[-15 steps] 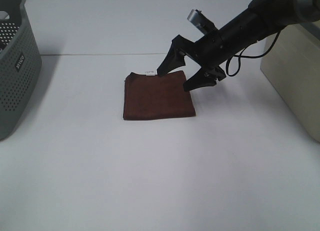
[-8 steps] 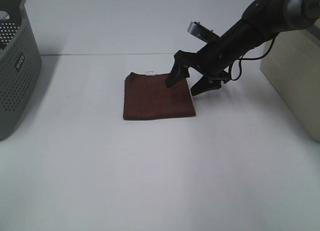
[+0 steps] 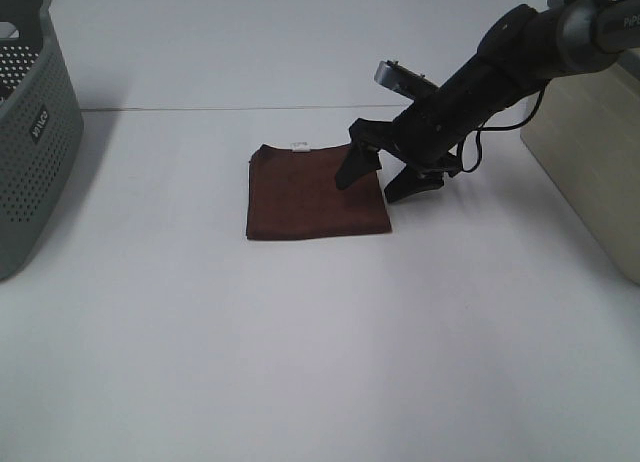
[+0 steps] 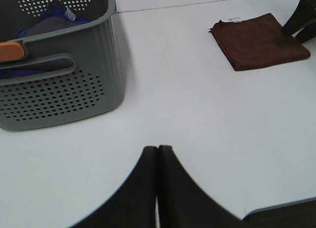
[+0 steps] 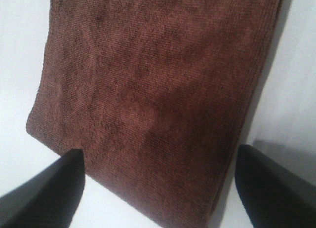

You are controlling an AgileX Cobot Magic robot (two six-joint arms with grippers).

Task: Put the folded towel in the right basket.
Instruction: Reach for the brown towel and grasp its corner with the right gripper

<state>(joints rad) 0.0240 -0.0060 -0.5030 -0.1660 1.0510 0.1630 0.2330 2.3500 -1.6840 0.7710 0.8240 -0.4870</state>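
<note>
The towel (image 3: 316, 192) lies flat on the table (image 3: 300, 362), folded into a dark brown square, near the middle of your high view and a little toward the back. It is not in either basket.

The table is plain white and takes up most of your high view and left wrist view. At its left edge you have the grey basket (image 3: 40, 152), with perforated walls and a handle slot; your left wrist view shows blue and grey cloth and something orange inside it (image 4: 74, 90). At the right edge stands the right basket (image 3: 585, 152), cream-coloured and only partly in frame, well apart from the towel.

Your right arm (image 3: 500, 67) reaches in from the upper right and slopes down toward the towel's right side. The right gripper (image 3: 367, 189) is spread wide there: one finger sits over the towel's right border, the other just beyond that edge, above bare table. In your right wrist view the two dark fingertips (image 5: 54, 183) stand far apart at either side of the towel's near edge (image 5: 148, 90), with nothing pinched between them. You cannot tell from these views whether the tips touch the cloth or the table.

The left gripper (image 4: 157, 150) hangs over bare table near the grey basket, well apart from the towel, its fingers pressed together with nothing between them.

A small white tag (image 3: 298, 145) sticks out at the towel's back edge
</note>
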